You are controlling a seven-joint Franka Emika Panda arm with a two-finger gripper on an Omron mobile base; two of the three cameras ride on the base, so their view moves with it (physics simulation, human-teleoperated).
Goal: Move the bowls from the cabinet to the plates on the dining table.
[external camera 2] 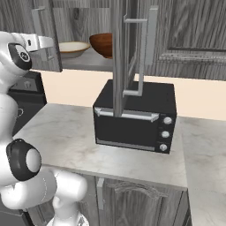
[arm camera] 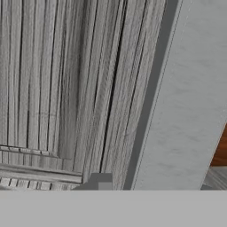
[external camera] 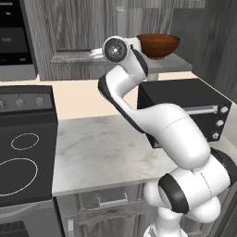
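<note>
The cabinet (external camera 2: 185,39) stands open above the counter, its grey door (external camera 2: 132,48) swung out edge-on over the black toaster oven (external camera 2: 134,117). The marbled surface (external camera: 106,152) beside the stove (external camera: 23,152) carries only that oven; whether this is the dining table cannot be told, and no plates appear on it.

The white arm (external camera: 171,134) reaches up to the cabinet's left door, its wrist at shelf height.

Both bowls sit on that shelf, near each other: the dark brown bowl (external camera: 158,45) and, to its left in the right base view, the cream bowl (external camera 2: 73,47). Neither looks lifted.

The gripper (external camera 2: 49,43) is in front of the cabinet's left door, by its handle; whether its jaws are apart or clamped on anything cannot be told.

By this showing nothing has been delivered: both bowls remain to be picked and carried to plates.
</note>
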